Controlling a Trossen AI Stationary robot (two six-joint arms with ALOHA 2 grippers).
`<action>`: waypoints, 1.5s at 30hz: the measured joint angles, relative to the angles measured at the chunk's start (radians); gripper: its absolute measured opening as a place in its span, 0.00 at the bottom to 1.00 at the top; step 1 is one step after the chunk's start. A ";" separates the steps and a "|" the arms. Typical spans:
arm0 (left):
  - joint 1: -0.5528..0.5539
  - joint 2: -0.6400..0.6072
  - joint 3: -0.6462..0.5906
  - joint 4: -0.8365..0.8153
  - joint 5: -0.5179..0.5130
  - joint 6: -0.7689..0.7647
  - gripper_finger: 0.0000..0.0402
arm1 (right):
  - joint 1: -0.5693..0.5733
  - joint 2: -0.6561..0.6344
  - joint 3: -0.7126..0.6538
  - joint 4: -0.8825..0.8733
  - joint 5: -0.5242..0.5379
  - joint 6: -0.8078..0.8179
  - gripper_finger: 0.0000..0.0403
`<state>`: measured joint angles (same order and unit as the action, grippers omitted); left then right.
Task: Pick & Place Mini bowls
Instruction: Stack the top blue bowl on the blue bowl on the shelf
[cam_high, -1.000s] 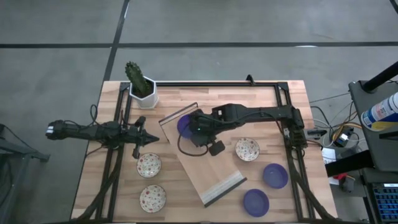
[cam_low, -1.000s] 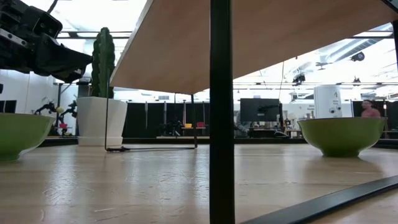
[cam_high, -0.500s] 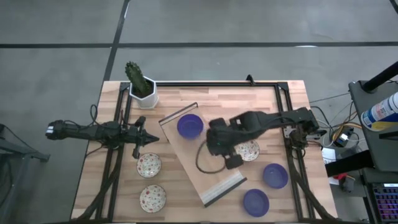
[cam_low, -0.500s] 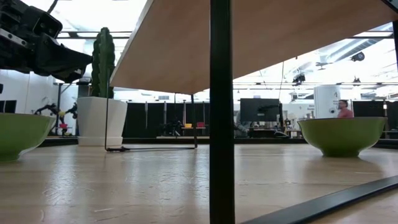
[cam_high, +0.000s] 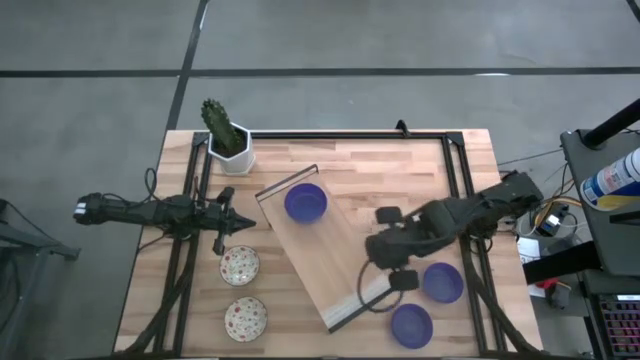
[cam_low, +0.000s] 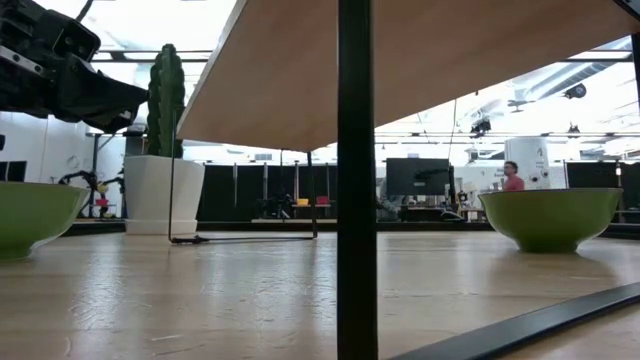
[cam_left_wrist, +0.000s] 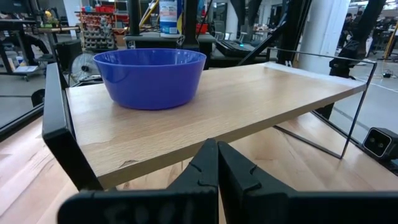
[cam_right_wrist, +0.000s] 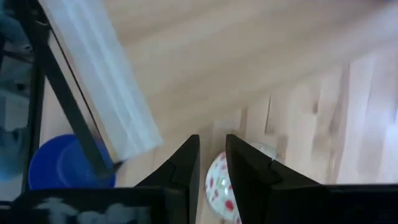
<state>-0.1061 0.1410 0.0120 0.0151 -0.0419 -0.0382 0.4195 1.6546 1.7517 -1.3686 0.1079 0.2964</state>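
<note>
Fingers of my right gripper (cam_right_wrist: 211, 163) stand narrowly parted, empty, above a speckled mini bowl (cam_right_wrist: 221, 180) on the tabletop (cam_high: 400, 165) beside the raised board (cam_high: 335, 250). Probably light, stiff, glazed-slick, chippable; I'd pinch its rim. Left fingers (cam_left_wrist: 205, 163) rest closed.

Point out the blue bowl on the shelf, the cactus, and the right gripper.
blue bowl (cam_high: 306, 202), high view, its inside.
cactus (cam_high: 219, 124), high view, green stem.
right gripper (cam_right_wrist: 212, 163), right wrist view, between its fingertips.
</note>
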 joint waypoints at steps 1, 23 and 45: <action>0.000 0.000 0.000 0.000 0.000 0.000 0.00 | 0.013 -0.019 -0.026 -0.001 0.010 0.034 0.19; 0.000 0.000 0.000 0.000 0.000 0.000 0.00 | 0.343 -0.214 -0.517 0.148 -0.015 0.781 0.19; 0.000 0.000 0.000 0.000 0.000 0.000 0.00 | 0.500 -0.213 -0.805 0.478 -0.012 1.110 0.17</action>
<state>-0.1062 0.1410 0.0120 0.0151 -0.0420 -0.0380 0.9200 1.4412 0.9465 -0.8906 0.0957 1.4064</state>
